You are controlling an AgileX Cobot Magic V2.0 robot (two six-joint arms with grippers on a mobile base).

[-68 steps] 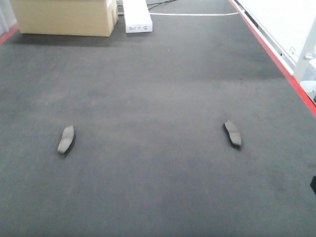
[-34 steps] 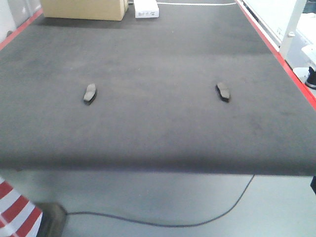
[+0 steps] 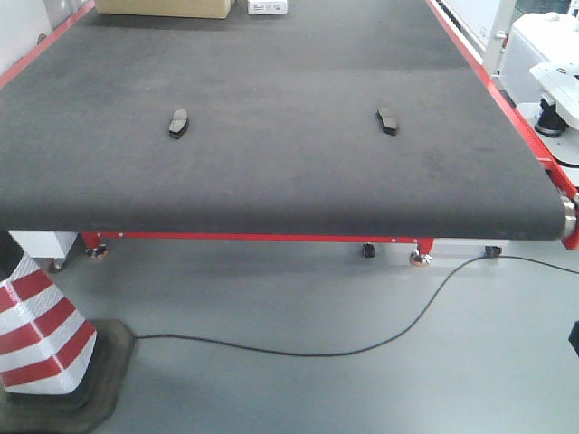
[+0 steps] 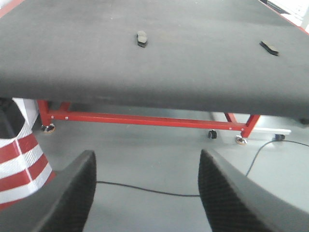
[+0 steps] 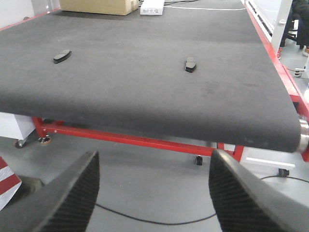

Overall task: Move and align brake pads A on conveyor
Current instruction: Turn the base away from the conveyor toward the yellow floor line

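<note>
— Pulled back since the earlier frames: belt edge, floor and striped cone [image 3: 36, 325] now show at lower left. Where are your brake pads A?
— Two visible, flat on the conveyor [image 3: 271, 185], well apart: upper-left pad [image 3: 178, 123], upper-right pad [image 3: 387, 120].
— Pincers?
— Left gripper [image 4: 147, 159] and right gripper [image 5: 154, 159] both spread wide, empty, over floor short of the belt. Looks like backing away from the conveyor.

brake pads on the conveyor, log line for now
left brake pad, right brake pad: apart on conveyor | left gripper: open, empty | right gripper: open, empty
</note>
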